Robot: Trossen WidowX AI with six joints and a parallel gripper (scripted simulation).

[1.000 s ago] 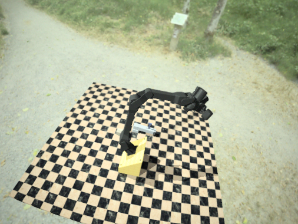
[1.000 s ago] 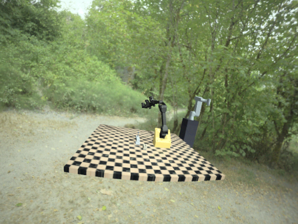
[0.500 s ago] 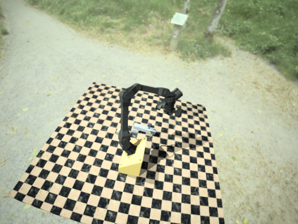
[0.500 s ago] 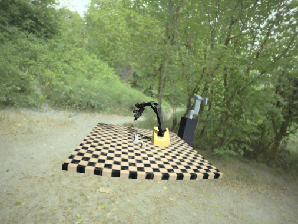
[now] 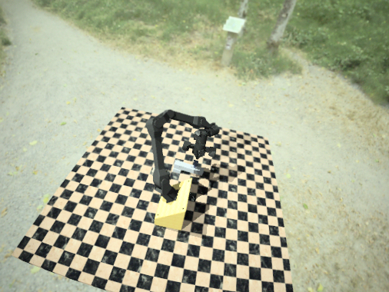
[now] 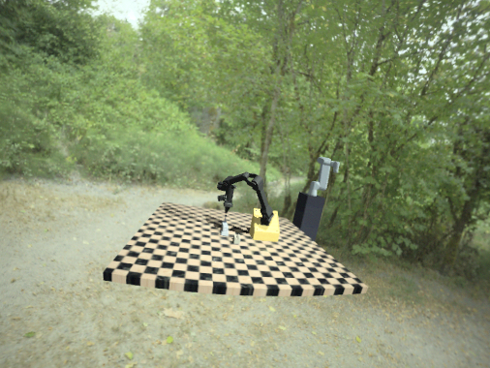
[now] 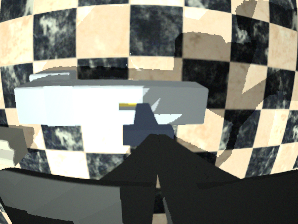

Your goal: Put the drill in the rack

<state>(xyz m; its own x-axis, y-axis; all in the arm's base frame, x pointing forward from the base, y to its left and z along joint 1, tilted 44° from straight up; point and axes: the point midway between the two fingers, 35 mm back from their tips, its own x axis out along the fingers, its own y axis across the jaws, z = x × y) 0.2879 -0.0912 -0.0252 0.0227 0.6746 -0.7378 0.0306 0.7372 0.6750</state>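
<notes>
A long white-and-grey block lies on the checkered board. A dark navy piece with a narrow raised nose and a wider base stands at its side, and a small yellow strip shows beside the nose. I cannot tell for certain which of these is the key and which the drill. My gripper is shut and empty, pointing down over the navy piece. Its tips overlap the navy base in the wrist view; contact cannot be told.
A small pale tan piece, possibly the rack, stands beside the block. The yellow arm base stands on the checkered board. A grey arm on a dark pedestal stands behind the board.
</notes>
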